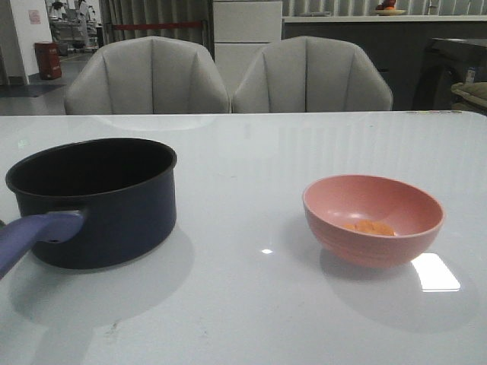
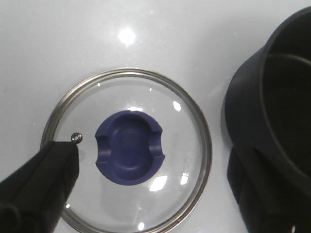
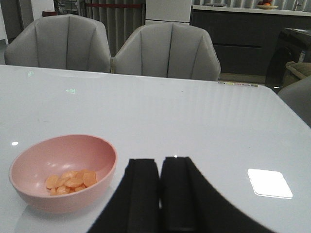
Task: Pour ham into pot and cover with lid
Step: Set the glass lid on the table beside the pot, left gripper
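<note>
The pot stands upright on the white bench, on the robot's left in the front view, mouth open, nothing visible inside. Its long handle runs toward the camera and outward to the left edge of that view, so the pot's long axis lies near to far, angled slightly left. The pink bowl sits upright on the right side, well apart from the pot, and the ham lies as a small heap of orange slices on its floor. The lid lies flat on the bench just beside the pot, knob facing up, seen from directly above in the left wrist view. The left end effector hangs over the lid; two dark fingers show, wide apart, overlapping the lid's rim on either side of the knob, so it is open. The right end effector is near the bowl, fingers pressed together with barely a gap, closed on nothing. Two grey chairs stand behind the bench.
</note>
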